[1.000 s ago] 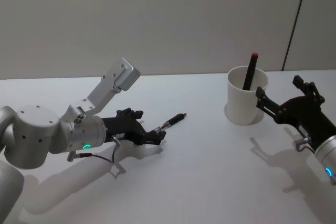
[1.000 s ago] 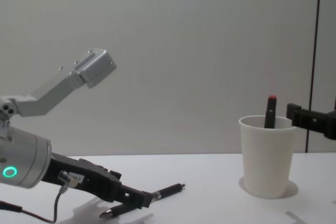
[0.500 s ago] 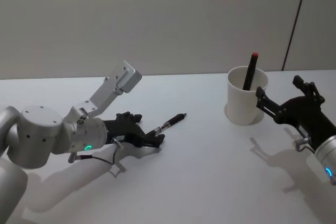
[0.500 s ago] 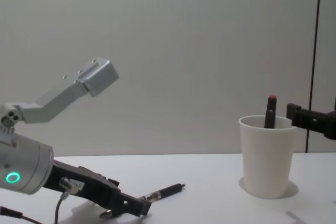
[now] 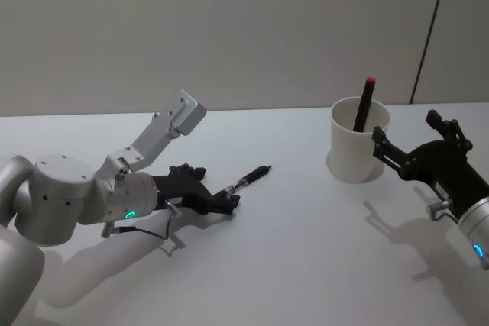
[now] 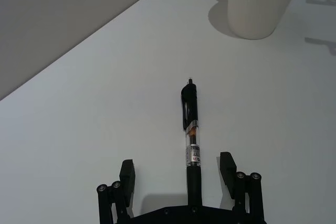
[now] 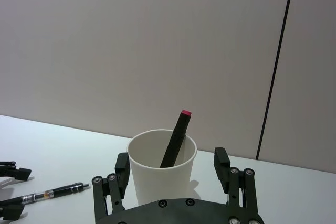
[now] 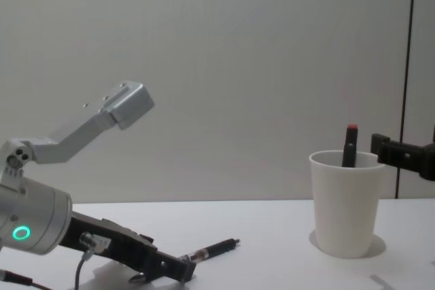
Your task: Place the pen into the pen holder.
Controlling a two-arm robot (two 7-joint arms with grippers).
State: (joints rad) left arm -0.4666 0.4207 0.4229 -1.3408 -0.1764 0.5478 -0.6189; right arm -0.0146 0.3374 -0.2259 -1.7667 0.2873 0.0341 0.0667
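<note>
A black pen (image 5: 250,178) with a clear section lies flat on the white table, well left of the pen holder (image 5: 358,145), a white paper cup. My left gripper (image 5: 215,187) sits low over the pen's near end. In the left wrist view the pen (image 6: 191,135) runs between the two open fingers (image 6: 227,166), untouched. A black marker with a red tip (image 5: 364,104) stands in the cup. My right gripper (image 7: 171,165) hovers open just right of the cup (image 7: 161,169), not touching it.
The white table (image 5: 290,257) has bare room between the pen and the cup and toward its front edge. A grey wall with a dark vertical seam (image 5: 429,28) stands behind it.
My left gripper has sunk closer to the table around the pen's near end. The pen, the cup and the right arm have not moved.
</note>
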